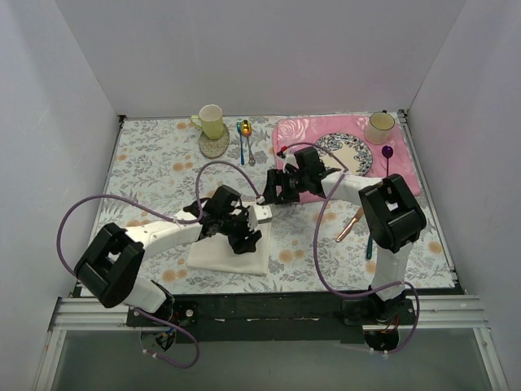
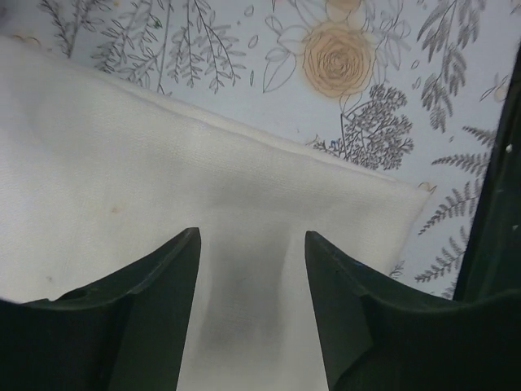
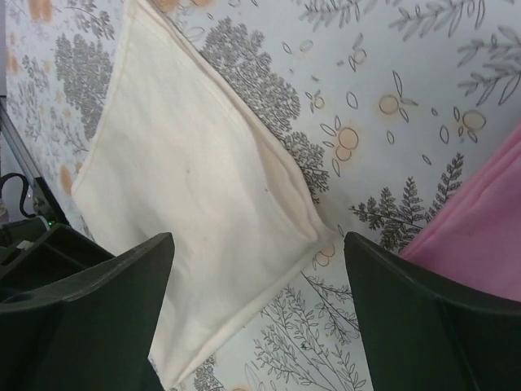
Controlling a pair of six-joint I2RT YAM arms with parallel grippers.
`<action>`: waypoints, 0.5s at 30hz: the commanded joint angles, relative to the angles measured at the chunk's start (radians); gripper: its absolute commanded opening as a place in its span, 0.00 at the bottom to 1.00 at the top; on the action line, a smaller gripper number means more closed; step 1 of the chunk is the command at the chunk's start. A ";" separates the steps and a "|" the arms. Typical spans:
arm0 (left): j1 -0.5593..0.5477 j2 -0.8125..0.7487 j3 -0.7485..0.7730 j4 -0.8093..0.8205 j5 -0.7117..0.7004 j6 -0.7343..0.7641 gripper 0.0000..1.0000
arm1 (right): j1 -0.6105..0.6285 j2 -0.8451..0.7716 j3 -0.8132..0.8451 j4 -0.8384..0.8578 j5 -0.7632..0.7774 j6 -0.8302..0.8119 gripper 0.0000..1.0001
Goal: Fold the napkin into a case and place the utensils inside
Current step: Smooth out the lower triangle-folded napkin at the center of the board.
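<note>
Left hand (image 2: 252, 236) and right hand (image 3: 259, 240) are held spread above the napkin (image 1: 216, 257), nothing pinched, probably poised for a fold.

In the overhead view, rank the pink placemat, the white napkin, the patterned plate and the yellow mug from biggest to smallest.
1. pink placemat
2. white napkin, though partly hidden
3. patterned plate
4. yellow mug
</note>
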 commanded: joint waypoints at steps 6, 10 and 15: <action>0.226 -0.193 0.077 -0.081 0.216 -0.311 0.56 | -0.018 -0.237 0.051 -0.097 -0.113 -0.065 0.99; 0.453 -0.166 0.066 -0.024 0.307 -0.551 0.54 | 0.017 -0.252 -0.044 0.067 -0.233 0.182 0.99; 0.544 -0.100 0.046 0.114 0.351 -0.814 0.56 | 0.115 -0.192 -0.135 0.295 -0.293 0.424 0.99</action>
